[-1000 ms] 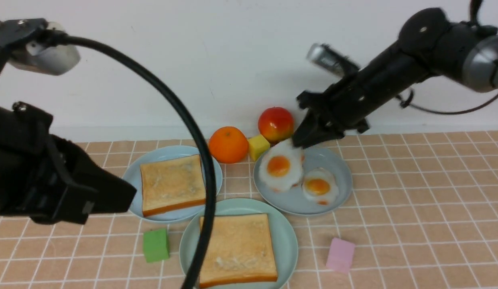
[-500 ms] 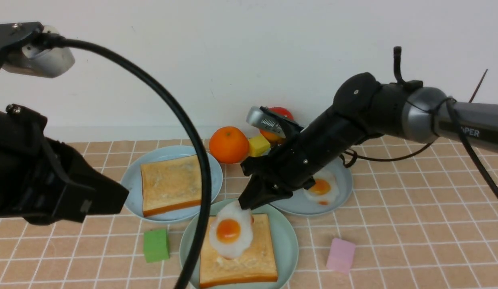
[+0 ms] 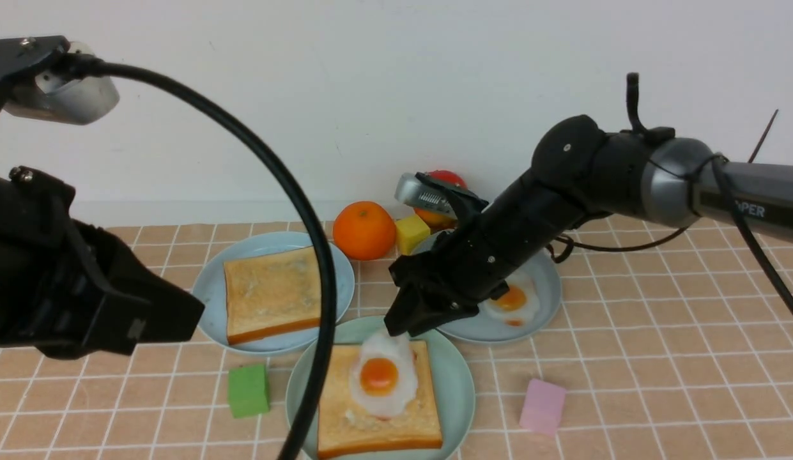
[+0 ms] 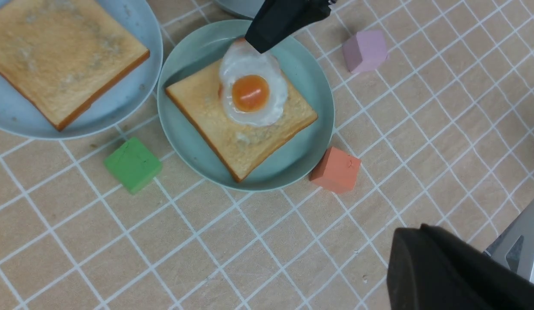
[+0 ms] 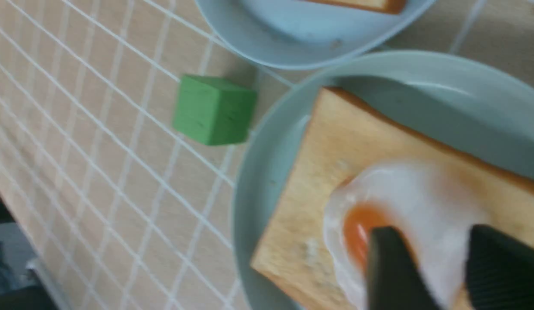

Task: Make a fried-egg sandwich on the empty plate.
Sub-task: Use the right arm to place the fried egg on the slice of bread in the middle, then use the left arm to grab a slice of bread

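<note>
The fried egg (image 3: 378,377) lies yolk up on a toast slice (image 3: 345,421) that sits on the mint-green plate (image 3: 457,383), at the near middle of the desk (image 3: 658,351). The right fingers (image 3: 409,316) reach down over the far edge of the egg; in the right wrist view they stand parted, with egg white showing in the gap, and they clamp nothing. The left fingers (image 4: 439,271) hang off to the left above the desk, closed together and holding nothing. A second toast slice (image 3: 271,294) rests on a light blue plate (image 3: 211,281) at the far left of the mint-green one. Another egg (image 3: 514,300) lies on a grey-blue plate (image 3: 537,313) at the far right, partly behind the right arm. Near the wall sit an orange (image 3: 364,230), a yellow block (image 3: 412,233) and a red fruit (image 3: 450,177). A green block (image 3: 248,390) lies just left of the mint-green plate, a pink block (image 3: 542,406) to its right, and an orange-red block (image 4: 335,170) touches its near rim.
</note>
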